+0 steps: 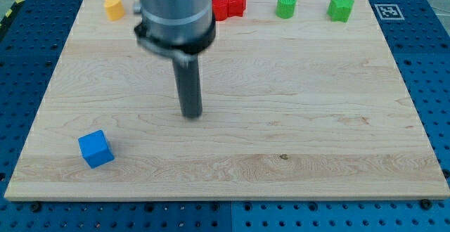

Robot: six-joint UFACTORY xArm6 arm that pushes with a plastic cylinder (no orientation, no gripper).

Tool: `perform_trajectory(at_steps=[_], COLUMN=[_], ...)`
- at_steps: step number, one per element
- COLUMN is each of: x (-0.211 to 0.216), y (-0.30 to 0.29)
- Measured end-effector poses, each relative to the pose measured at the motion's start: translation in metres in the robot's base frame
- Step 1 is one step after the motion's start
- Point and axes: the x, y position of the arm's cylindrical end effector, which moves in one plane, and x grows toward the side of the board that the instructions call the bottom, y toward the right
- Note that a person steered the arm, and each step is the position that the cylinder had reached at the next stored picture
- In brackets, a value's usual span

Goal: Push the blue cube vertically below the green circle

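My tip (pixel 191 114) is moving low over the wooden board (pixel 316 119) near its middle, touching nothing and well apart from the blue cube (pixel 95 149), which is sitting toward the view's bottom left. The green circle (pixel 286 6) is standing along the top edge, right of the red blocks (pixel 230 5).

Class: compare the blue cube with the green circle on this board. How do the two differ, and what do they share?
Colour: the blue cube is blue, the green circle green. Shape: the blue cube has flat faces and corners, the green circle looks round. Place: the blue cube sits near the view's bottom left, the green circle at the top edge, right of centre. Both lie apart from my tip.
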Motion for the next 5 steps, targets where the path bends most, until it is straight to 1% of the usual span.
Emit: perform_trajectory(at_steps=[1, 2, 3, 5], x=[0.093, 0.093, 0.093, 0.093], y=[-0.006, -0.006, -0.023, -0.163])
